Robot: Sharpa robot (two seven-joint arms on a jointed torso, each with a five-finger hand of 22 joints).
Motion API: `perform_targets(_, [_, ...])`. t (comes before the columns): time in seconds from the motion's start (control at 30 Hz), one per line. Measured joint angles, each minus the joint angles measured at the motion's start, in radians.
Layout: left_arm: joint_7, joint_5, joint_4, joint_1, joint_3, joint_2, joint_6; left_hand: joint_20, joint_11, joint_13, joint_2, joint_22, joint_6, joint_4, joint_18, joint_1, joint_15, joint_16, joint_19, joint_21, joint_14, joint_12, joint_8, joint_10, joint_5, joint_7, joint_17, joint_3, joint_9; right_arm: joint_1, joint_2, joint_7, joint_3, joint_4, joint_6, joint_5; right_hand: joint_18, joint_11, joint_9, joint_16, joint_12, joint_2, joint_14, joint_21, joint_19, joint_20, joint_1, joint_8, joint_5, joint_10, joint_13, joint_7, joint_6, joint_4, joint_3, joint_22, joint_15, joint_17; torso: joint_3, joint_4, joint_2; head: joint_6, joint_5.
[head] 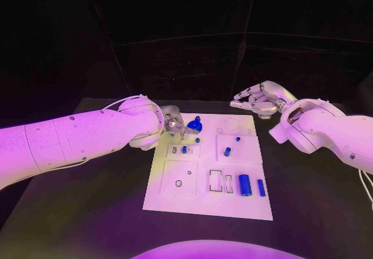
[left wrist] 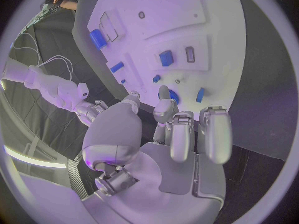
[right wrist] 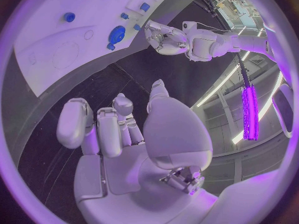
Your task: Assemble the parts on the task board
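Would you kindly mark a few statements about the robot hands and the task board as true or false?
1. The left robot hand is at the far left corner of the task board, beside a round blue part. True.
2. The right robot hand holds a blue part. False: its fingers are curled with nothing in them, off the board's far right corner.
3. A blue cylinder lies in the near right area of the board. True.
4. The task board sits on a white table. False: the table is black.
5. Both robot hands rest on the board's near edge. False: both are at its far end.
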State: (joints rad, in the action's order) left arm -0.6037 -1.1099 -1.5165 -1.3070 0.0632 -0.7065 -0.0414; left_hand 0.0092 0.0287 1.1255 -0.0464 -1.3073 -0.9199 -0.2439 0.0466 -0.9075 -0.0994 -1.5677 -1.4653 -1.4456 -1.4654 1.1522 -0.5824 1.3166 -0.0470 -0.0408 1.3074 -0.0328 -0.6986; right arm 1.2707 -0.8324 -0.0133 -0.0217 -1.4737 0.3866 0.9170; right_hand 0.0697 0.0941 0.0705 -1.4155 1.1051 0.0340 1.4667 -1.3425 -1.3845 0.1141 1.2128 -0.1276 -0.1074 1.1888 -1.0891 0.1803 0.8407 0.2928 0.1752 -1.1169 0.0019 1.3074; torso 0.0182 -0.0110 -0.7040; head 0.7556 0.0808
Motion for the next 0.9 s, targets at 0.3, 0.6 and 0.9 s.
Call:
perform_targets(0.3, [-0.002, 0.046, 0.058, -0.056, -0.018, -0.017, 0.027, 0.018, -0.013, -0.025, 0.017, 0.0, 0.029, -0.001, 0.0, -0.092, 0.021, 0.0, 0.0, 0.013, 0.0, -0.025, 0.044, -0.02, 0.0, -0.02, 0.0, 0.047, 0.037, 0.0, 0.005, -0.001, 0.0, 0.006, 0.0, -0.001, 0.0, -0.001, 0.0, 0.001, -0.002, 0.0, 0.0, 0.0, 0.003, -0.003, 0.0, 0.0, 0.0, -0.001, 0.005, 0.0, 0.0, 0.0, 0.0, 0.006, 0.0, 0.0, 0.0014, -0.0018, 0.001, -0.002, 0.002])
perform_targets(0.6, [-0.003, 0.063, 0.205, -0.076, -0.019, 0.039, 0.152, 0.025, -0.02, -0.037, 0.035, 0.0, 0.025, 0.011, 0.0, -0.129, 0.025, 0.0, -0.001, 0.013, -0.003, -0.03, 0.059, -0.027, 0.0, -0.024, 0.0, 0.059, 0.056, 0.0, 0.008, 0.0, 0.0, 0.007, -0.001, -0.002, 0.0, -0.001, 0.0, 0.001, -0.002, 0.0, 0.0, 0.004, 0.003, -0.003, 0.0, -0.005, -0.007, -0.001, 0.005, 0.0, 0.0, 0.0, -0.006, 0.006, 0.0, 0.0, 0.002, -0.0003, 0.0, -0.008, 0.01])
perform_targets(0.9, [-0.001, 0.061, 0.339, -0.077, 0.007, 0.111, 0.228, 0.024, -0.023, -0.042, 0.051, 0.0, 0.025, 0.015, 0.0, -0.16, 0.028, 0.0, -0.001, 0.013, 0.0, -0.03, 0.071, -0.03, 0.0, -0.024, 0.0, 0.069, 0.072, 0.0, 0.006, 0.001, 0.0, 0.005, -0.001, -0.002, 0.0, -0.005, 0.0, 0.005, -0.002, -0.019, 0.0, 0.004, 0.003, -0.003, 0.019, -0.011, -0.077, -0.005, 0.009, -0.003, -0.003, -0.003, -0.009, 0.009, 0.0, 0.0, 0.0009, 0.0003, -0.001, -0.01, 0.008])
